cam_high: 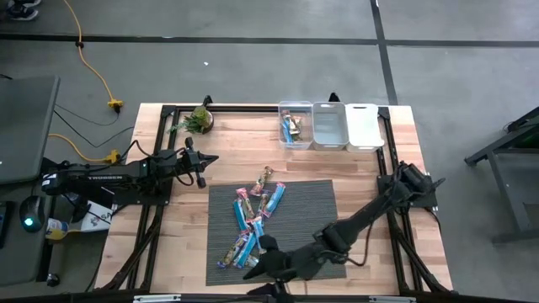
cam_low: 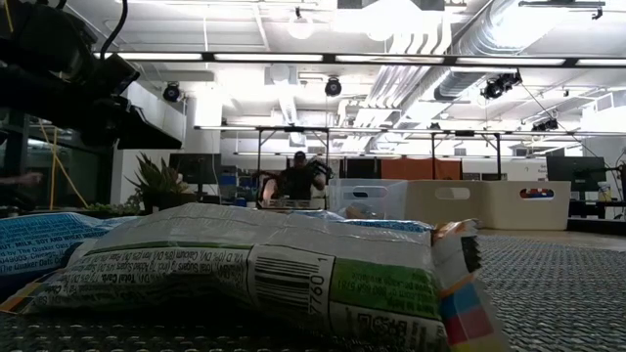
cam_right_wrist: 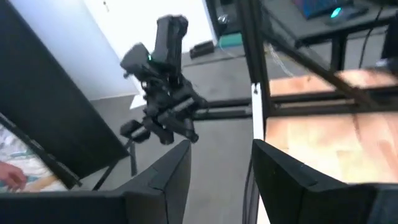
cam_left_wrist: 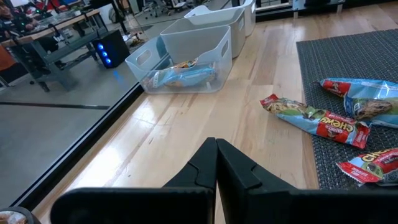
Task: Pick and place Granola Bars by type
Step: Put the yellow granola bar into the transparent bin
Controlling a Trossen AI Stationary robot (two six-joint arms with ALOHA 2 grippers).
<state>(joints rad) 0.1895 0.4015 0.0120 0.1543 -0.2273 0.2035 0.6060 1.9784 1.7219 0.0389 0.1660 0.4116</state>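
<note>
Right up against the low camera lies a green-wrapped bar (cam_low: 293, 284), barcode showing, filling the lower part of that view. From overhead the Granola Bars (cam_high: 255, 215) sit scattered on the grey mat (cam_high: 312, 206) at table centre. The right gripper (cam_high: 257, 269) hangs at 6 o'clock off the pile; its wrist cam shows the fingers (cam_right_wrist: 168, 177) apart with nothing between them. The left gripper (cam_high: 200, 160) waits at 10 o'clock, fingers (cam_left_wrist: 239, 171) pressed together, empty. The left wrist cam and the overhead view show what look like a couple of bars inside the clear bin (cam_left_wrist: 186, 56).
</note>
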